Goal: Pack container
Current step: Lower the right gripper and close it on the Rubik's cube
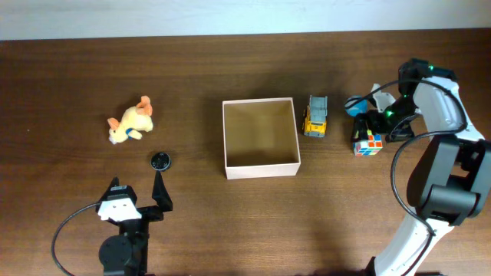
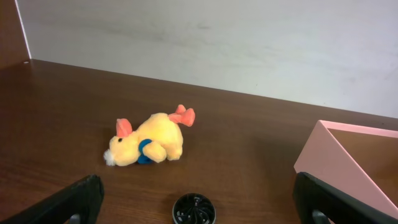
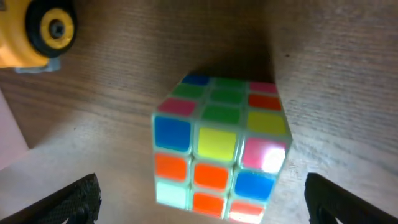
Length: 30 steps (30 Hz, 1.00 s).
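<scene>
Progress: zero. The container (image 1: 261,170) sits mid-tabletop (image 1: 69,69) with its tan inside bare, nothing packed yet. Everything is loose: plush toy (image 1: 132,121) and small black ribbed disc (image 1: 159,160) off to its left, yellow toy truck (image 1: 315,116) just beside its right wall, Rubik's cube (image 1: 367,143) further right, plus a blue item (image 1: 354,103) I can't identify. Left gripper (image 1: 136,184) is near the front edge, jaws wide open, holding nothing. Right gripper (image 1: 376,125) is over the cube, jaws spread wide to either side of it with no contact that I can see. I'd read that as lining up the first pick. View differences: overhead hides the right jaws under the arm. Only the right wrist view shows the gap, with the cube (image 3: 221,155) centred in it and a truck wheel (image 3: 45,28) at top left. Left wrist view shows the plush (image 2: 149,143) lying down and the disc's (image 2: 194,210) ribbing. Only overhead shows that the container is empty.
</scene>
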Each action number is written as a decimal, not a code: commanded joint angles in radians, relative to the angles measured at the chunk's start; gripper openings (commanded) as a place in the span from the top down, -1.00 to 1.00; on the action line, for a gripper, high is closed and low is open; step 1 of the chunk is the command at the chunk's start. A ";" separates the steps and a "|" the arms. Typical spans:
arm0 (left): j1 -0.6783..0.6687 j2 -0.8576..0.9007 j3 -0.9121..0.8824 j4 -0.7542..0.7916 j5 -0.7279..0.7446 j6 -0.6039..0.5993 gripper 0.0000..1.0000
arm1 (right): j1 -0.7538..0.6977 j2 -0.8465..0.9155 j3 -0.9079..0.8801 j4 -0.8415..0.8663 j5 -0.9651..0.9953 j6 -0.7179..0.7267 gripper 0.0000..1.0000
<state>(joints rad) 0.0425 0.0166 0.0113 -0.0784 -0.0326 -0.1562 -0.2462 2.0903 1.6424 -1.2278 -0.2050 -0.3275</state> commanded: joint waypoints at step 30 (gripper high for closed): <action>0.006 0.001 -0.002 -0.005 0.011 0.016 -0.99 | 0.062 0.040 -0.057 0.152 0.058 -0.057 -0.98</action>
<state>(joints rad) 0.0425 0.0166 0.0113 -0.0784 -0.0326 -0.1562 -0.2070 2.1025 1.5993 -1.0775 -0.1551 -0.3714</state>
